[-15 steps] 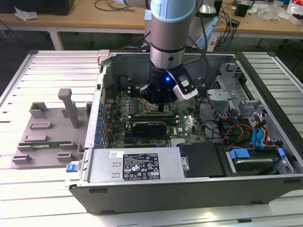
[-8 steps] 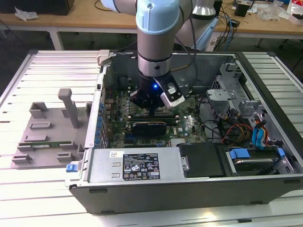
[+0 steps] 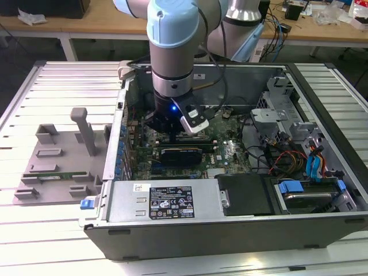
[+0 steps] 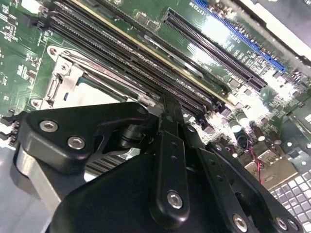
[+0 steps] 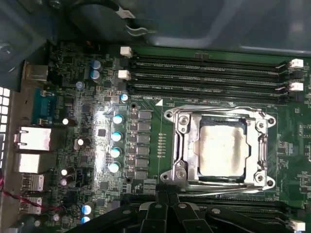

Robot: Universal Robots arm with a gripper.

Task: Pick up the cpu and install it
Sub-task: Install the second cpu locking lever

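Sitting in its socket frame (image 5: 221, 148), the cpu (image 5: 221, 149) could shift if your gripper (image 5: 165, 213) bumps it; the jaws are shut.

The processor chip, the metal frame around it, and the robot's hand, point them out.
processor chip (image 5: 221, 150), first wrist view, middle of its silver top
metal frame (image 5: 182, 145), first wrist view, side rail
hand (image 4: 167, 109), second wrist view, fingertip end

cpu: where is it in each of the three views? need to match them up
Exterior view: hidden under the arm's wrist, inside the open case; cannot point to it.
First wrist view: the cpu lies flat inside the socket frame on the motherboard.
Second wrist view: a pale patch in the frame, just above the gripper; likely the cpu.
Shared landmark: the memory slots beside the socket.
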